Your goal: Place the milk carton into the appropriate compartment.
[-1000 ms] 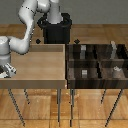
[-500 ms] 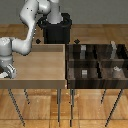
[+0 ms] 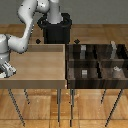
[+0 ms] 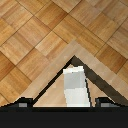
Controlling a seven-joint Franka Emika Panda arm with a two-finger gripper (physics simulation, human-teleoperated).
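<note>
Perched at the light wooden desk's [image 3: 37,65] corner, the pale grey-white gabled milk carton [image 4: 75,87] could topple floorward if the end effector [image 3: 7,70], whose opening I cannot tell, clips it.

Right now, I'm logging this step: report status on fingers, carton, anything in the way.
Fingers open, either side of carton. Carton at desk corner, not gripped. Nothing in the way.

Simulated lab perhaps, parquet floor [image 3: 100,107], compartment bin [image 3: 97,67]

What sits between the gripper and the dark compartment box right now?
In the exterior view, only bare light tabletop lies between the gripper at the exterior view's left edge and the compartment box. The wrist view shows the milk carton at the gripper.
</note>
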